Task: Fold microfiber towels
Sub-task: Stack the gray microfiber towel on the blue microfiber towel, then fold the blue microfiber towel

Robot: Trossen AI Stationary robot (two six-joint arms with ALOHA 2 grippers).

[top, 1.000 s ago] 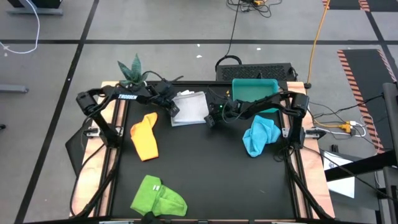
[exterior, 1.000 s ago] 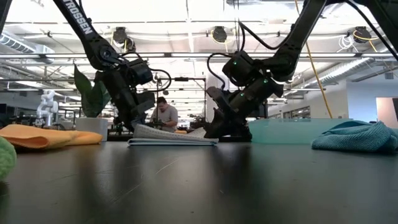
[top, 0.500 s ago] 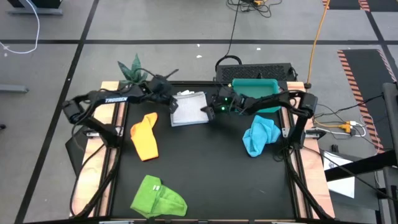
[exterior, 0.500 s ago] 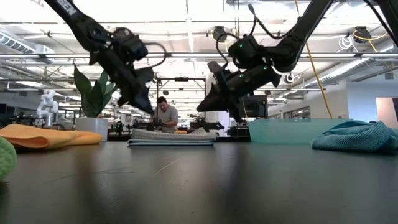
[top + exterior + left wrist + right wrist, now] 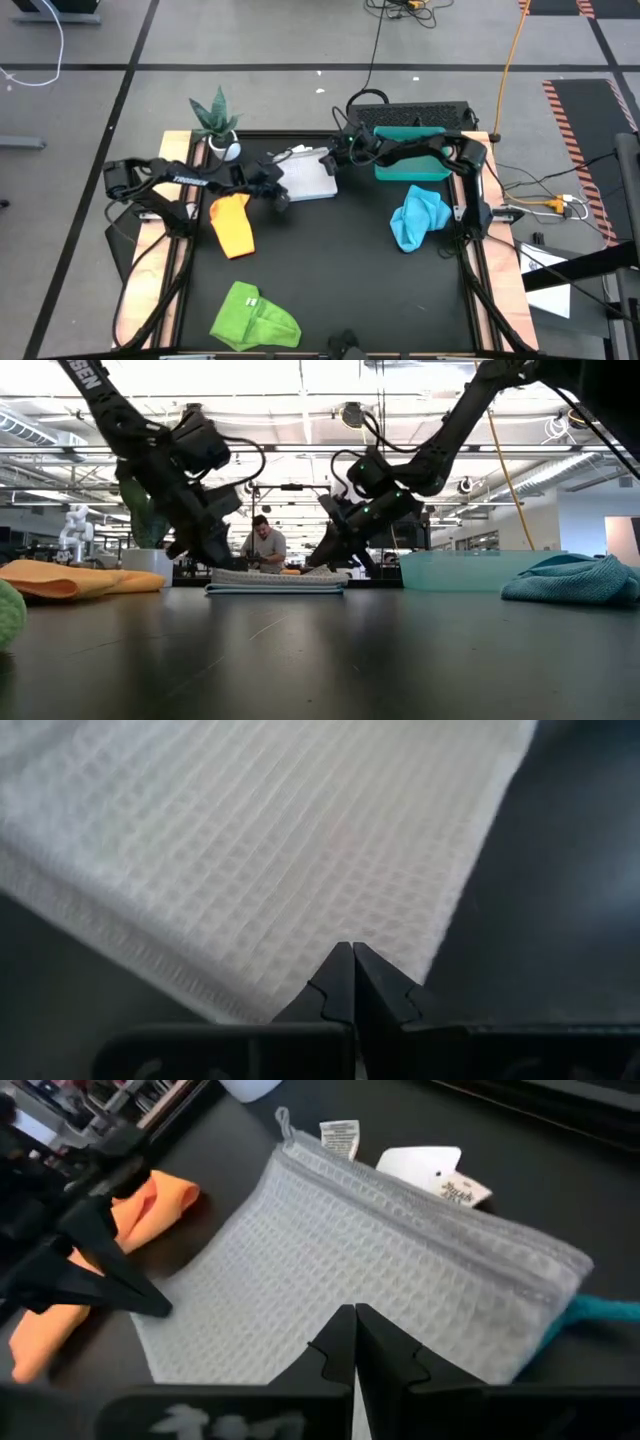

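A folded white-grey towel (image 5: 306, 176) lies flat at the table's far middle, on a blue cloth whose edge (image 5: 600, 1310) sticks out beneath it. My left gripper (image 5: 282, 198), shut, slants down at the towel's near left corner (image 5: 352, 958). My right gripper (image 5: 333, 160), shut, slants down over the towel's far right corner (image 5: 354, 1320). A yellow-orange towel (image 5: 232, 222) lies crumpled at the left. A turquoise blue one (image 5: 418, 218) lies at the right, and a lime green one (image 5: 255, 318) at the near edge. My left gripper's shut fingertips stand low at the white-grey towel's near left edge (image 5: 300, 990), coming slanting from the table's left. I cannot tell whether they touch it. My right gripper's shut fingertips stand just above the towel's top face (image 5: 400, 1310), slanting from the right. Whether they touch cannot be told.
A teal plastic tray (image 5: 410, 150) stands at the far right, close behind my right arm. A potted plant (image 5: 215, 118) stands at the far left corner. A person (image 5: 265, 545) sits in the room beyond the table. The black table's middle (image 5: 330, 260) is bare.
Both grippers rose off the white-grey towel and came down again, staying shut. My left gripper went toward the near edge, to the towel's near left corner. My right gripper went toward the far edge, to its far right corner. The towel stayed flat.
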